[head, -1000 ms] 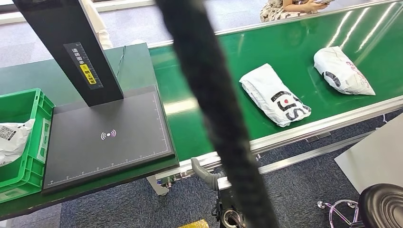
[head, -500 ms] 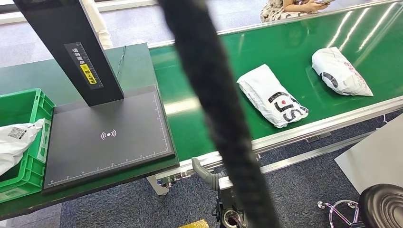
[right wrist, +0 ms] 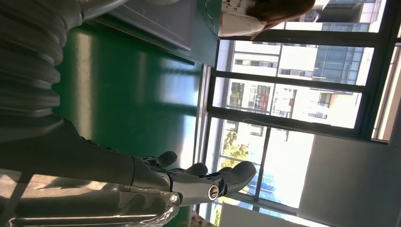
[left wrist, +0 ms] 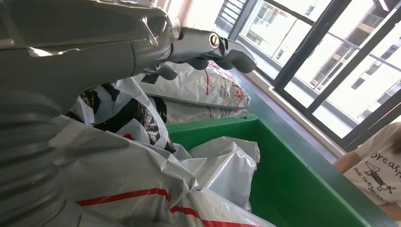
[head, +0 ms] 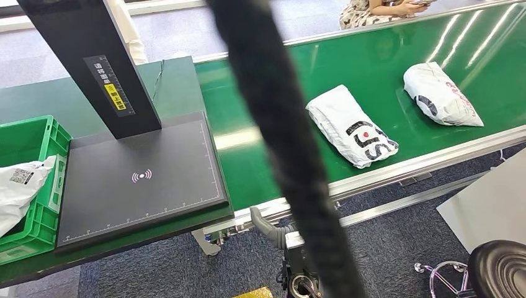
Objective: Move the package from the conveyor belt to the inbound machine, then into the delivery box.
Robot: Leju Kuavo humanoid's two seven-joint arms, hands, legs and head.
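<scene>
Two white packages lie on the green conveyor belt [head: 384,68]: one with black lettering [head: 350,126] near the belt's front edge, another [head: 441,95] further right. The black inbound machine plate [head: 139,180] is bare. The green delivery box [head: 46,211] at the left holds a white package [head: 18,186] that leans on its rim. My left hand [left wrist: 189,45] hovers over the box [left wrist: 293,179] and its several packages [left wrist: 222,165], fingers stretched out, holding nothing. My right hand [right wrist: 198,182] is in front of the green belt, fingers apart and empty.
A thick black cable [head: 279,136] hangs across the middle of the head view. The machine's black post [head: 93,62] rises behind the plate. A person [head: 378,9] sits beyond the belt. A black stool [head: 499,270] stands on the floor at the lower right.
Both packages on the belt have drifted left. The white package in the green box shifted slightly to the right.
</scene>
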